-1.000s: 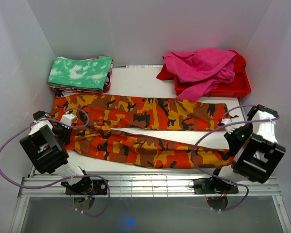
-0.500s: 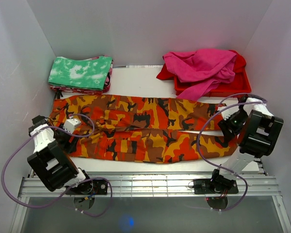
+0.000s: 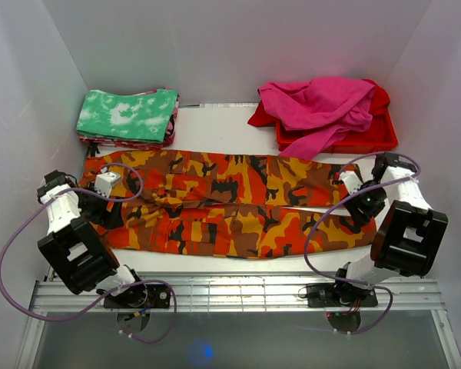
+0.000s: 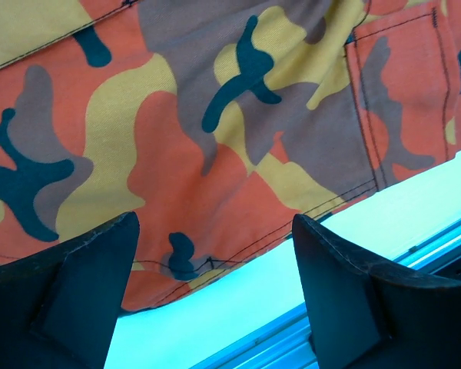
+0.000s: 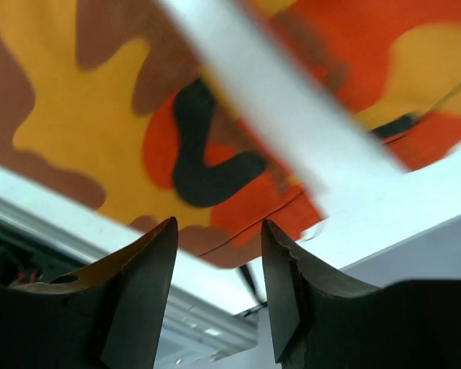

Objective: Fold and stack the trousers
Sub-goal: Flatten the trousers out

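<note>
The trousers (image 3: pixel 230 204) lie lengthwise across the tabletop (image 3: pixel 223 123), legs side by side, the left hand (image 4: pixel 213 223) wide open and empty at the waist, the right hand (image 5: pixel 219 224) part-open, seemingly empty, by the cuffs; best to pinch both ends squarely so the fold lands even.

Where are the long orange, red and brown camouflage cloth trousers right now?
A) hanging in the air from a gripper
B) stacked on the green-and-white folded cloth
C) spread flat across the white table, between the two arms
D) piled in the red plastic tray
C: the camouflage trousers lie flat on the white table, their two legs side by side, stretching from one arm to the other.
</note>
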Tool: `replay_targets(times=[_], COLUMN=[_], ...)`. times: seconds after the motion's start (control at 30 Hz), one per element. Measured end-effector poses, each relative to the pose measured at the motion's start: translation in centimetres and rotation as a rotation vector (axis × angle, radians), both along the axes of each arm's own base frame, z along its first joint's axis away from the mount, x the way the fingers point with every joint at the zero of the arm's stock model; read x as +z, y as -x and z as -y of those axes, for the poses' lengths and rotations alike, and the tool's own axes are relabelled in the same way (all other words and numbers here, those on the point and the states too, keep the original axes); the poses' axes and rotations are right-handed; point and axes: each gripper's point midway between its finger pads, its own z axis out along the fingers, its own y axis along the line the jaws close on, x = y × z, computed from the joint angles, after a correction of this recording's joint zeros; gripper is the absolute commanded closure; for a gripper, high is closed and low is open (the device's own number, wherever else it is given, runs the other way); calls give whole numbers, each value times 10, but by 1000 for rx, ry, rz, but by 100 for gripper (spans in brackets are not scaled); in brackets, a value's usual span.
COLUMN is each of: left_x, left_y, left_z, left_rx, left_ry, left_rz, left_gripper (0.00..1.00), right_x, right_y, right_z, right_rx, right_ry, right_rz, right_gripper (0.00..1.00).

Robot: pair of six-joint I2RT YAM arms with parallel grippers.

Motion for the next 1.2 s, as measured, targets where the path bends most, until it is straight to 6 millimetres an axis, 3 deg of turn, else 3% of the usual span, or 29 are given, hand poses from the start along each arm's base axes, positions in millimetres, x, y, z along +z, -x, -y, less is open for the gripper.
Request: replay_targets(times=[0.2,0.33,0.47,0.5,0.53,0.6,0.63,0.67,0.8,0.87,0.93,1.0,1.03,1.07,1.1,1.2], left_x=[-4,-8,-8,-8,-8,-8,-7,-7,-5,-5,-3,-3,-3,-3,-4,-8], left_y=[5,8,6,6,5,5,5,5,3,1,-3,-9,-12,-14,-15,-15], left_z=[21,35,39,40,41,41,41,41,40,39,39,37,36,37,37,38], left_rx=[-49,-83,-86,-85,-85,-84,-82,-82,-83,-84,-82,-77,-76,-72,-69,-63], left_ry=[14,26,31,32,33,33,34,33,26,25,28,34,38,45,50,68], left_rz=[-12,-29,-33,-34,-34,-37,-37,-35,-30,-32,-37,-41,-44,-48,-53,-72], left_gripper=[8,8,8,8,8,8,8,8,9,10,11,11,11,11,11,11], right_x=[-11,-6,-26,-35,-41,-52,-53,-53,-34,-9,16,18,10,-5,-13,-43], right_y=[68,82,90,90,90,82,76,68,46,15,-35,-58,-55,-39,-32,-13], right_z=[17,19,10,7,5,1,3,3,-7,-14,-22,-30,-34,-38,-42,-47], right_rx=[52,120,210,233,249,293,307,324,359,383,397,423,438,442,450,388], right_ry=[27,62,82,85,83,91,111,125,73,27,-4,6,3,-21,-33,-96], right_rz=[-77,-8,37,26,18,8,7,20,-33,-38,7,18,-23,-127,-177,-368], right_gripper=[31,20,23,26,36,58,81,92,92,92,92,91,89,77,77,21])
